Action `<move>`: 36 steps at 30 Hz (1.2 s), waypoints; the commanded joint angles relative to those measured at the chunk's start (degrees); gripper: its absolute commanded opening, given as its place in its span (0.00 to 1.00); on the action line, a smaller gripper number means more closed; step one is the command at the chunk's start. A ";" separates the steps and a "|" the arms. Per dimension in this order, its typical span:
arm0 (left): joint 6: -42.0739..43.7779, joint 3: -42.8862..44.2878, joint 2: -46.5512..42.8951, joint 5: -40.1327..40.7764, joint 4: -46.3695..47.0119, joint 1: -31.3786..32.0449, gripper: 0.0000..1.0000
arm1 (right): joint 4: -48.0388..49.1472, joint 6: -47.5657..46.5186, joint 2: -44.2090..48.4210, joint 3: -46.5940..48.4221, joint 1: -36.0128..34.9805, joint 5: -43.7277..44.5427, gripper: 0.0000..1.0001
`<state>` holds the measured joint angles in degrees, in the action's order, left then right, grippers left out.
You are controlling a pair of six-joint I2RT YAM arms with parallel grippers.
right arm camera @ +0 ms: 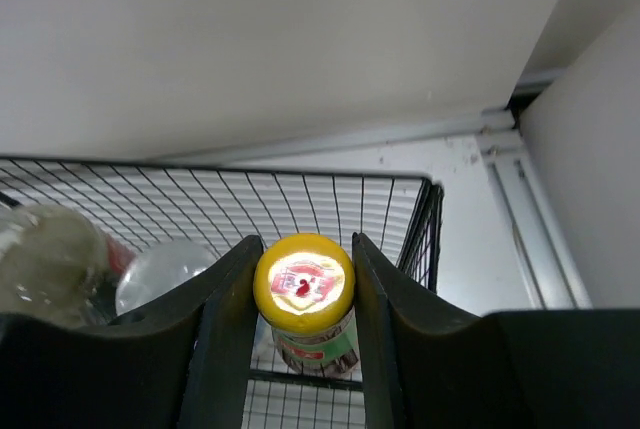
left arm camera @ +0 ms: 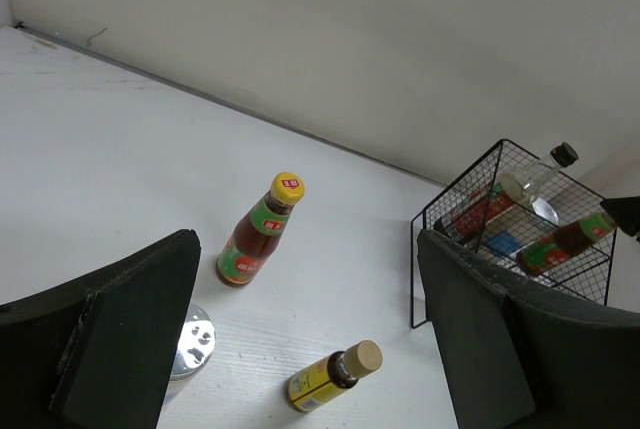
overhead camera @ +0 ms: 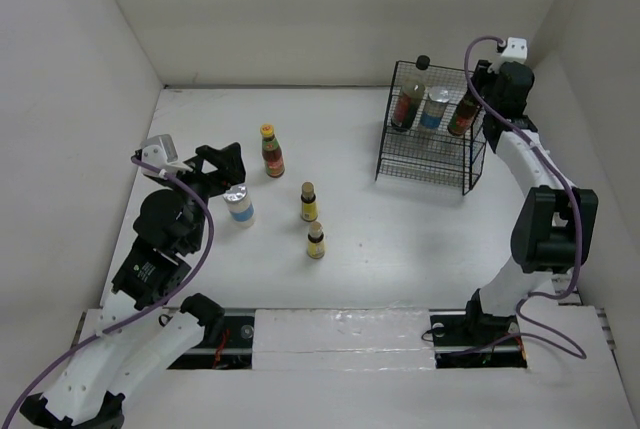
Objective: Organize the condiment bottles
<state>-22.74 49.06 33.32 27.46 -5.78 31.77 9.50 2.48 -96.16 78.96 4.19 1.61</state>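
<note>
— What stands on the white table [overhead camera: 400,239]?
— A red-sauce bottle [overhead camera: 272,152], a silver-lidded jar [overhead camera: 239,205], a small yellow bottle [overhead camera: 309,202] and a second yellow bottle [overhead camera: 316,241] nearer, all upright and apart. The black wire basket [overhead camera: 430,164] stands at the far right.

Far right corner: the black wire basket [overhead camera: 428,164] holds, left to right, the tall dark bottle [overhead camera: 410,97], a silver-lidded jar [overhead camera: 435,109] and a red-sauce bottle [overhead camera: 463,115], with the right gripper [overhead camera: 480,99] at that bottle's top, grip not discernible from above. Left half of the desk, standing apart: a yellow-capped red-sauce bottle [overhead camera: 272,152] furthest back, a small yellow bottle [overhead camera: 309,202] toward the centre, a second small yellow bottle [overhead camera: 316,240] closer to the near edge, and a second silver-lidded jar [overhead camera: 239,204] toward the left edge. The left gripper [overhead camera: 226,167] sits just beside that jar, on its far side.
</note>
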 commanded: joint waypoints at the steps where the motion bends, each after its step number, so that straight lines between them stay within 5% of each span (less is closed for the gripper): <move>1: 0.86 -0.45 0.17 -0.31 2.27 -0.04 0.86 | 12.21 2.52 1.94 0.06 0.47 -0.38 0.14; 9: 0.86 -0.45 0.17 -0.83 2.27 -0.04 0.86 | 12.21 2.53 0.89 -3.55 0.47 0.24 0.25; 16: 0.86 -0.45 0.17 -1.36 2.27 -0.04 0.86 | 12.21 2.53 2.03 -4.08 0.47 0.24 0.49; 28: 1.38 -0.45 0.17 -1.36 2.27 -0.04 0.86 | 8.70 2.00 9.84 -1.79 -0.05 -0.99 0.63; 32: 1.38 -0.45 0.17 -0.75 2.27 -0.04 0.86 | 7.55 1.47 13.10 -1.79 -4.25 -3.53 0.63; 36: 1.38 -0.45 -0.36 0.49 2.27 -0.04 0.86 | 7.03 0.77 12.23 -1.00 -11.88 -13.27 0.19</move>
<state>-22.31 49.06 33.26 26.96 -5.78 31.77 15.09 3.66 -83.81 75.46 -1.83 -2.96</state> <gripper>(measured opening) 0.862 0.238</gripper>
